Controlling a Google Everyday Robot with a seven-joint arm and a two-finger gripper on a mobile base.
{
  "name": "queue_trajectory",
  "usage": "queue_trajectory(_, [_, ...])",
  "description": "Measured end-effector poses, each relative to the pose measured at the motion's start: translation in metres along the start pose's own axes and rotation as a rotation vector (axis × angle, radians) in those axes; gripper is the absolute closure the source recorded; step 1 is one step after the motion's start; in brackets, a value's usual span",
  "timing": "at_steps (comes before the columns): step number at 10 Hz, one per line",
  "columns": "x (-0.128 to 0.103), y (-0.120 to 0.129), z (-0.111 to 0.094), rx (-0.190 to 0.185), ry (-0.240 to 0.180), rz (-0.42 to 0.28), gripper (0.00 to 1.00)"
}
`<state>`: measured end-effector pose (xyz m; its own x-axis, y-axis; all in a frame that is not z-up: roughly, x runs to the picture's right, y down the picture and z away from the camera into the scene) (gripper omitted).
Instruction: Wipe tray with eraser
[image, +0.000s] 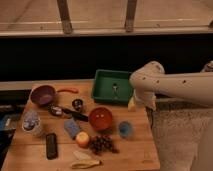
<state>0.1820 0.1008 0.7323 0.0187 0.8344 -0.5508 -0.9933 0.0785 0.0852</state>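
Note:
The green tray (105, 92) sits at the back of the wooden table, with a small utensil (115, 89) lying in it. The eraser (51, 145), a flat black slab, lies near the table's front left corner, far from the tray. My white arm (165, 85) reaches in from the right. Its gripper (133, 104) hangs open at the tray's front right corner, above the table, with nothing in it. The arm's bulk hides only its upper part.
On the table stand a purple bowl (42, 94), an orange-red bowl (101, 118), a blue cup (125, 129) and a white cup (32, 124). A light blue block (72, 127), an apple (82, 138) and grapes lie between eraser and tray, and a banana lies at the table's front edge.

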Motion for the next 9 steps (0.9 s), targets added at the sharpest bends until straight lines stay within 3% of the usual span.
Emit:
queue_trajectory(3, [-0.010, 0.057, -0.017, -0.046, -0.049, -0.125, 0.30])
queue_trajectory(5, [-0.013, 0.119, -0.032, -0.073, -0.094, -0.253, 0.30])
queue_trajectory(7, [-0.010, 0.164, -0.045, -0.093, -0.125, -0.346, 0.30])
queue_trajectory(9, [0.002, 0.231, -0.063, -0.127, -0.172, -0.496, 0.30])
